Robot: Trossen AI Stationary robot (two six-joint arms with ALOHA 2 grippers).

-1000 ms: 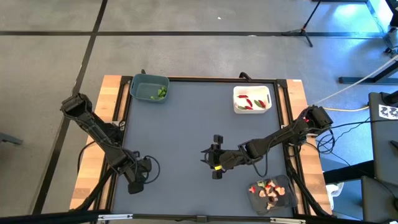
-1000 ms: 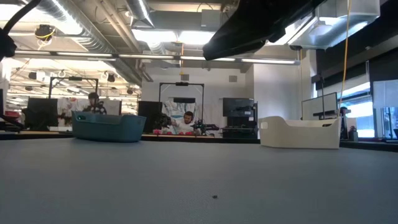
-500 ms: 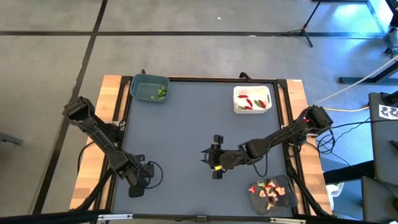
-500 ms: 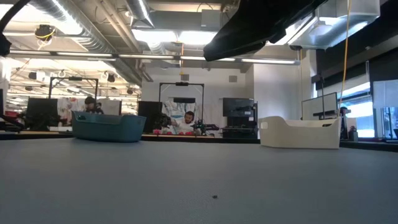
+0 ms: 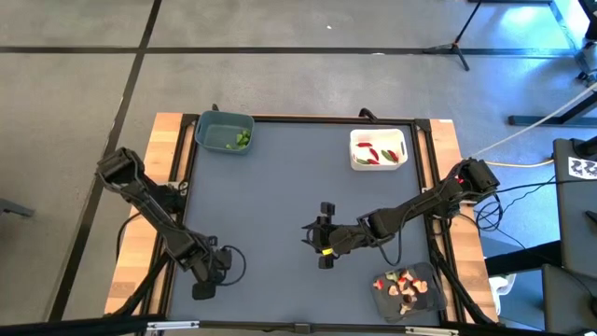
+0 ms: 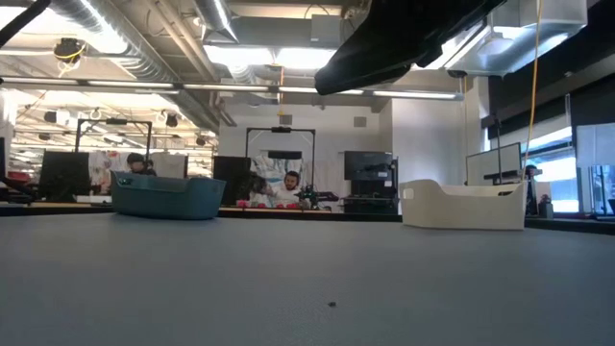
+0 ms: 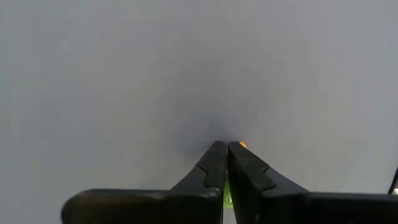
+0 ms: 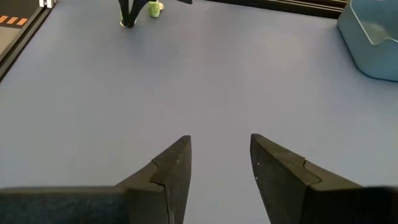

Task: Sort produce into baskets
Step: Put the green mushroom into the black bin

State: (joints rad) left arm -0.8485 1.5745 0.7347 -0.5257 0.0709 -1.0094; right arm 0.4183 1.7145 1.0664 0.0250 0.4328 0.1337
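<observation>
The left gripper had slid closer to the near-left edge of the surface than a second before, and its fingers, apart then, were now pressed together with nothing clearly between them, only a sliver of yellow-green at their base. In the right wrist view its tips touched the surface just beside a small yellow-green piece. The right gripper had not moved, hovering mid-surface with fingers parted and empty.

The dark blue-grey surface carried the blue-grey tub with green produce at its far-left corner, the white tub with red pieces far right, and the dark tray of tan and red pieces near right. Beyond lay a workshop with monitors, ceiling ducts and seated people.
</observation>
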